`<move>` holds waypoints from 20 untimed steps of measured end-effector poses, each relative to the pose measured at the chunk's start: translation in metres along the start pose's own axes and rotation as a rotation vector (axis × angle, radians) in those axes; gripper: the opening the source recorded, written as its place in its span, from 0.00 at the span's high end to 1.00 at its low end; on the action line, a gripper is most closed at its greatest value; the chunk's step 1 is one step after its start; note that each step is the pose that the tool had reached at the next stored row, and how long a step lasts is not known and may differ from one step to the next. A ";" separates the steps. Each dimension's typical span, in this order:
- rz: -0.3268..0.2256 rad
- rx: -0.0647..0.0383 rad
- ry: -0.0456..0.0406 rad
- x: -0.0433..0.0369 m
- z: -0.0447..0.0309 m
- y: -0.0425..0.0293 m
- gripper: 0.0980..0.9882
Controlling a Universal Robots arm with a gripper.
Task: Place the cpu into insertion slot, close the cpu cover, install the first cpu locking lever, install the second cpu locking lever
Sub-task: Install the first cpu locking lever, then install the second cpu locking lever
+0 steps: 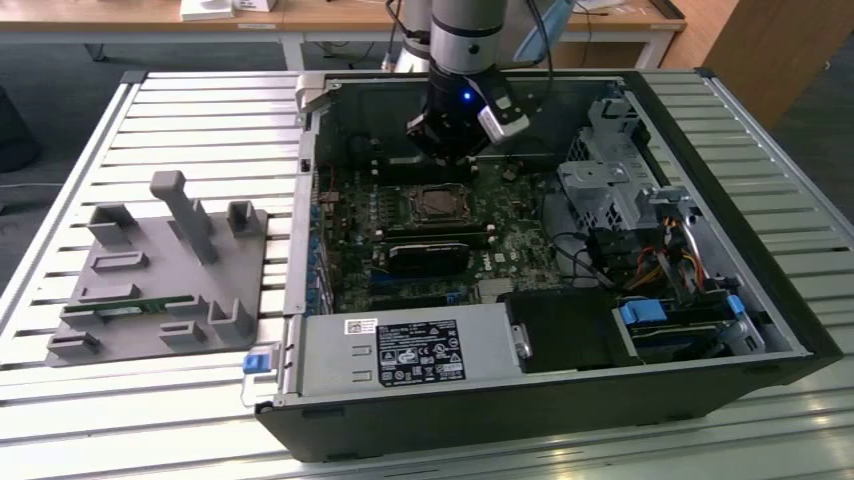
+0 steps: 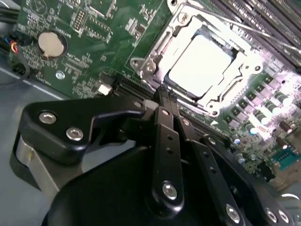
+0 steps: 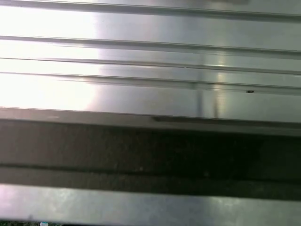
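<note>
closed pincer (image 2: 165, 94) beside covered cpu (image 2: 200, 63).

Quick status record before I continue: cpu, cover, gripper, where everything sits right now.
cpu: lying flat in the insertion slot, pale face up
cpu cover: silver frame down around the chip, in the second wrist view
gripper: fingers together, tips by the socket's edge, holding nothing
arm: above the motherboard, just behind the socket in the exterior view
grey fixture tray: on the slatted table, at the exterior view's left
</note>
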State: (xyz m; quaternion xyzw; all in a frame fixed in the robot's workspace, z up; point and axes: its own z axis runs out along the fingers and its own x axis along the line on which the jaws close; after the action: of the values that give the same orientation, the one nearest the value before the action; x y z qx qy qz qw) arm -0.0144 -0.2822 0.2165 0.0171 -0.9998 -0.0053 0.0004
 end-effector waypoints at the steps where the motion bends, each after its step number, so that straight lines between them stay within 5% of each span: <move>1: 0.000 0.000 0.0000 0.0000 0.0000 -0.0003 0.99; 20: 0.000 0.000 0.0000 -0.0003 -0.0001 -0.0097 0.99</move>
State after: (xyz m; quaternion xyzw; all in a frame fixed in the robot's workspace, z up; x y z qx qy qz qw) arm -0.0138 -0.2919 0.2166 0.0171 -0.9998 -0.0053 0.0004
